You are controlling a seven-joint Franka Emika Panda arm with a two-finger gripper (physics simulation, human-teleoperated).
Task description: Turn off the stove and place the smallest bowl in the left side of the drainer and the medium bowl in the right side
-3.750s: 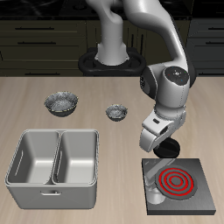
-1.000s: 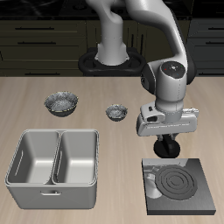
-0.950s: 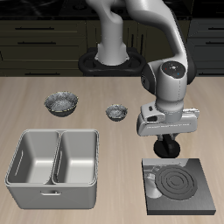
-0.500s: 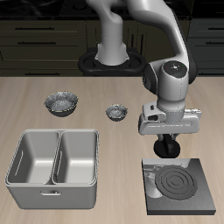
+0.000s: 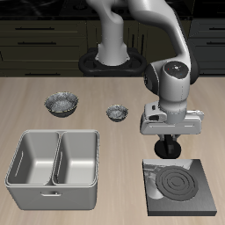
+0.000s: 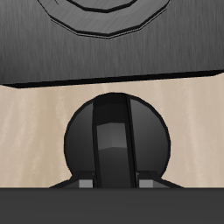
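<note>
Stove (image 5: 180, 185) coils dark; 2 bowls (image 5: 62, 105) (image 5: 116, 112) behind empty drainer (image 5: 54, 167).

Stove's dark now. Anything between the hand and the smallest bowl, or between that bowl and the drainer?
Nothing visible. The hand sits over the stove knob; bare table lies between it and the smallest bowl. The drainer sits just nearer the front edge, both compartments empty.
</note>
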